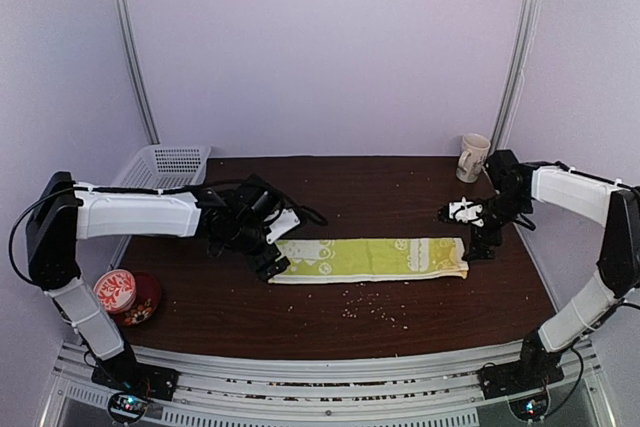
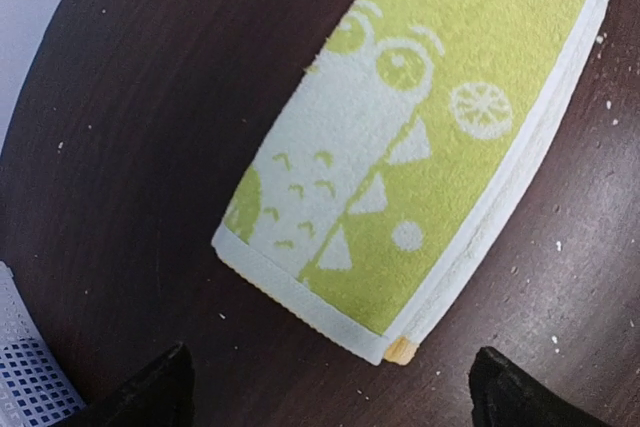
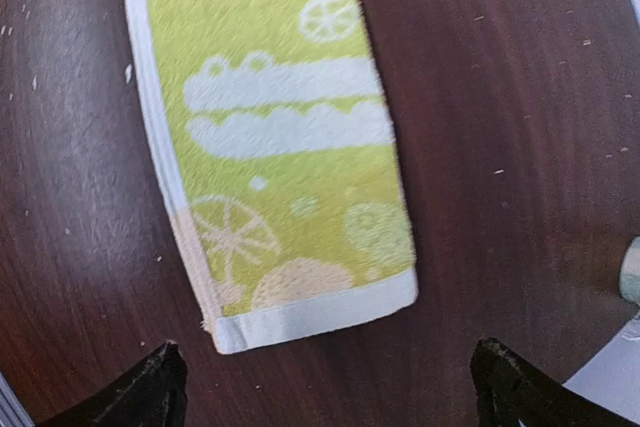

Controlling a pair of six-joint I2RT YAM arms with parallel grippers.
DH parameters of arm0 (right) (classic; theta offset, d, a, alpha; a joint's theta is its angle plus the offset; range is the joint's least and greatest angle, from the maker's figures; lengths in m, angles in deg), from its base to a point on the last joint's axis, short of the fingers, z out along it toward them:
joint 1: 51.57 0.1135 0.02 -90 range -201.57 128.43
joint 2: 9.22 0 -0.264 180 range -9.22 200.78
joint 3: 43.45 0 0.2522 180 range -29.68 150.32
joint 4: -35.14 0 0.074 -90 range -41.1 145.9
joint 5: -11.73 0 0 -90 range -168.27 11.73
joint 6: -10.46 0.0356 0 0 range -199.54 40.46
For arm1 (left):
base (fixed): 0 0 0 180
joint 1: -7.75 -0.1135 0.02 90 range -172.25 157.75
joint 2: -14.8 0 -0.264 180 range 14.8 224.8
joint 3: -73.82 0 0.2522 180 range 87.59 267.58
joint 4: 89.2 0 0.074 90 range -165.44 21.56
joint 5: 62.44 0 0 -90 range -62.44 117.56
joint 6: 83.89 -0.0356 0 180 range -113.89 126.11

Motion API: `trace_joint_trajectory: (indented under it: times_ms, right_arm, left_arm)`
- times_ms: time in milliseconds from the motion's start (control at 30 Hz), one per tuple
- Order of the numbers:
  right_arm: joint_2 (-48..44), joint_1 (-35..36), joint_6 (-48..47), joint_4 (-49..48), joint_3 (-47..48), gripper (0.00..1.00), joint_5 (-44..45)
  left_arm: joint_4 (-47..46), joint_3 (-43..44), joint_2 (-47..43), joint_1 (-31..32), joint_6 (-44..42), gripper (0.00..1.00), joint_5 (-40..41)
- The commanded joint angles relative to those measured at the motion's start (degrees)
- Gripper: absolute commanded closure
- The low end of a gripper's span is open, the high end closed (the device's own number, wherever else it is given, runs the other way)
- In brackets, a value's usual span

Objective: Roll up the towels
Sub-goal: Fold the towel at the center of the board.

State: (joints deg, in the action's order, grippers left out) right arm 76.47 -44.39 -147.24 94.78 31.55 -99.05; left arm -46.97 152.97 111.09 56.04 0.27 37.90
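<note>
One yellow-green towel [image 1: 370, 258] with a pale white pattern lies flat on the dark table, folded into a long narrow strip running left to right. My left gripper [image 1: 268, 265] stands at the strip's left end, open. In the left wrist view the towel's hemmed end [image 2: 420, 147] lies just ahead of the spread fingers [image 2: 165, 382], apart from them, with the gripper [image 2: 330, 387] empty. My right gripper [image 1: 480, 245] stands at the right end, open too. In the right wrist view the towel's end [image 3: 280, 127] lies free ahead of the empty gripper [image 3: 330, 382].
A white perforated basket [image 1: 165, 162] sits at the back left corner. A pale mug [image 1: 473, 157] stands at the back right. A red patterned bowl [image 1: 125, 292] rests near the front left edge. Crumbs [image 1: 375, 307] are scattered in front of the towel.
</note>
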Motion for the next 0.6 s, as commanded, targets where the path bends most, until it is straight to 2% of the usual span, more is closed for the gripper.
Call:
trace_joint_trajectory:
  times_ms: [0, 167, 267, 400, 567]
  right_arm:
    - [-4.39, 0.84, 13.66, -9.13, 1.34, 0.0, -3.83]
    - [-4.79, 3.06, 20.62, -22.37, -3.92, 0.0, 3.25]
    - [-1.96, 4.93, 23.68, -27.69, -5.59, 0.0, 9.38]
    - [2.19, 6.78, 29.37, -33.27, -6.17, 0.0, 16.85]
    - [6.28, 7.32, 30.81, -34.0, -6.13, 0.0, 20.92]
  left_arm:
    - [-6.0, 3.83, 0.11, -2.36, 3.48, 0.02, 2.1]
    - [-9.52, 8.91, 6.94, -4.21, 4.92, 0.05, 7.33]
    - [-10.62, 11.89, 11.48, -5.28, 4.97, 0.18, 8.83]
    - [-11.58, 14.8, 15.97, -6.53, 5.15, 0.3, 7.2]
    - [-12.23, 14.89, 18.87, -6.59, 5.83, 0.49, 6.14]
